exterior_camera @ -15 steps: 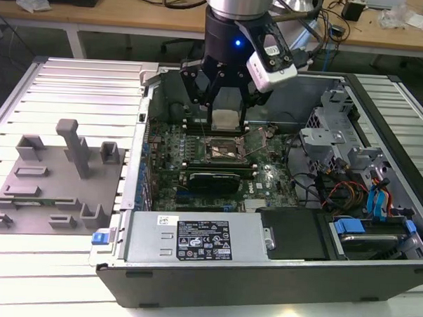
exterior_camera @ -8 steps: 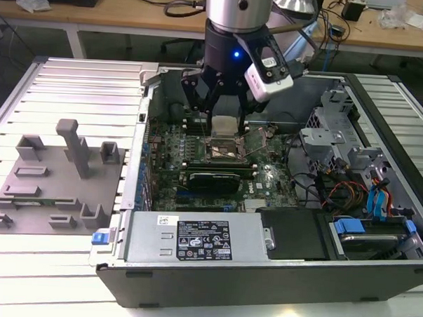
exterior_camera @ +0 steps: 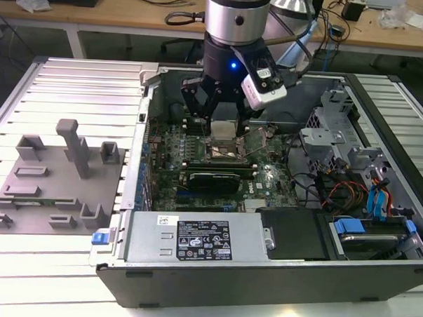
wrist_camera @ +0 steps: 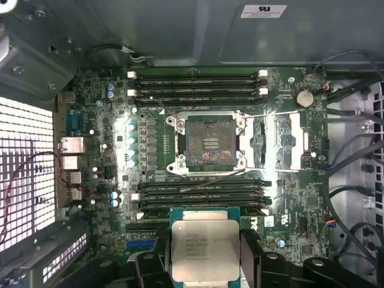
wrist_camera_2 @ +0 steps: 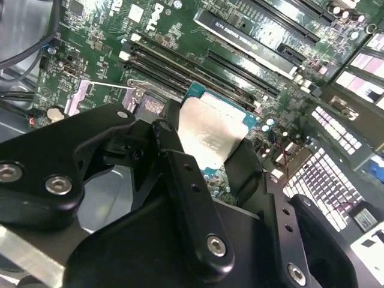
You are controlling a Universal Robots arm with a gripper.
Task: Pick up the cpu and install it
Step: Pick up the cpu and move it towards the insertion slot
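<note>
The cpu (exterior_camera: 223,130), a flat square chip with a silver top, hangs inside the open computer case in my gripper (exterior_camera: 223,126), which is shut on its edges. In both wrist views the cpu (wrist_camera: 204,249) (wrist_camera_2: 210,135) sits between black fingers (wrist_camera_2: 180,174). The gripper (wrist_camera: 204,259) holds it above the green motherboard (wrist_camera: 108,138), a short way from the empty socket (wrist_camera: 209,143). In the exterior view the socket (exterior_camera: 226,155) lies just below the chip. The socket's metal load plate (wrist_camera: 287,141) is swung open to one side.
Memory slots (wrist_camera: 198,84) flank the socket on two sides. A grey power supply (exterior_camera: 194,238) fills the case's near side, and drive bays with blue tabs and cables (exterior_camera: 370,214) sit at the exterior view's right. A grey fixture tray (exterior_camera: 49,186) lies on the table at its left.
</note>
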